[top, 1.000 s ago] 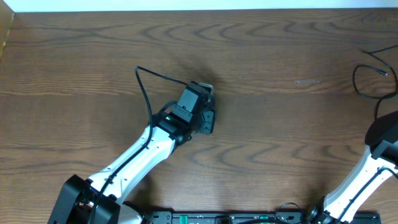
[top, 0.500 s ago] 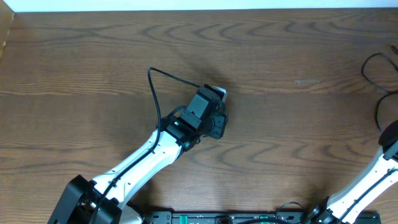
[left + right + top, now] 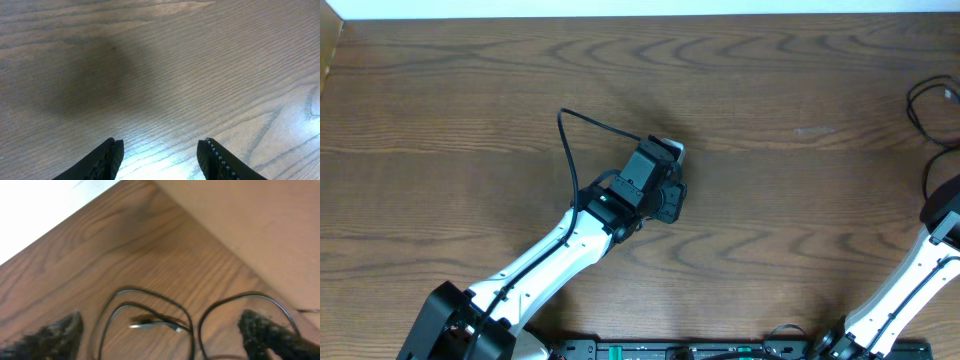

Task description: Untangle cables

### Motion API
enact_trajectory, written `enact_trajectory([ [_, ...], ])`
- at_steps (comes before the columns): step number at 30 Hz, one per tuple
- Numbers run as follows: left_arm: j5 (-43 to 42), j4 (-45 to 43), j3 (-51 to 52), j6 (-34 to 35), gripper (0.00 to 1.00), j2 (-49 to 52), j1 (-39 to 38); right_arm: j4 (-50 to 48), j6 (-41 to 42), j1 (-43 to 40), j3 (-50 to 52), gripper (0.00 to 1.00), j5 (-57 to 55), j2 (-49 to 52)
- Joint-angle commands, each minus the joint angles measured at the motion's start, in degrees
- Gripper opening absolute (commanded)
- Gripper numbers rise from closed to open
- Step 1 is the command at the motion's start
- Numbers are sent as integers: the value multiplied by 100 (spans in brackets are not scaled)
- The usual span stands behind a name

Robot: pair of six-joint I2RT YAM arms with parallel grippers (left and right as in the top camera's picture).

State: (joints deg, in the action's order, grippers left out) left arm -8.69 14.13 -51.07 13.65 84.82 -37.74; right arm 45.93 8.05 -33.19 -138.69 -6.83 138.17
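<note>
Overhead: your left gripper (image 3: 663, 155) sits mid-table (image 3: 470, 80). The black cable (image 3: 909, 105) lies in loops at the table's right edge, toward the far side.

Left wrist: the fingers (image 3: 107, 157) stand spread, with only bare table between them.

Right wrist: your right gripper (image 3: 160, 317) hangs over the table's far right corner, fingers wide apart and pinching nothing. The black cable's loops and one plug end lie flat on the table between them.

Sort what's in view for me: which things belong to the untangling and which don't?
Job: thin black looped cable with small plug end, ahead of the open right gripper.
Not job: thicker black cable on the left arm; brown wooden table.
</note>
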Motion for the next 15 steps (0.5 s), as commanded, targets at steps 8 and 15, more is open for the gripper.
enact_trajectory([
  [8, 9, -7, 50, -31, 53, 48, -13, 1574, 863, 334, -55, 99, 691, 72],
  [15, 9, -37, 50, -31, 54, 48, -13, 2260, 2079, 647, 457, 99, 111, 74],
])
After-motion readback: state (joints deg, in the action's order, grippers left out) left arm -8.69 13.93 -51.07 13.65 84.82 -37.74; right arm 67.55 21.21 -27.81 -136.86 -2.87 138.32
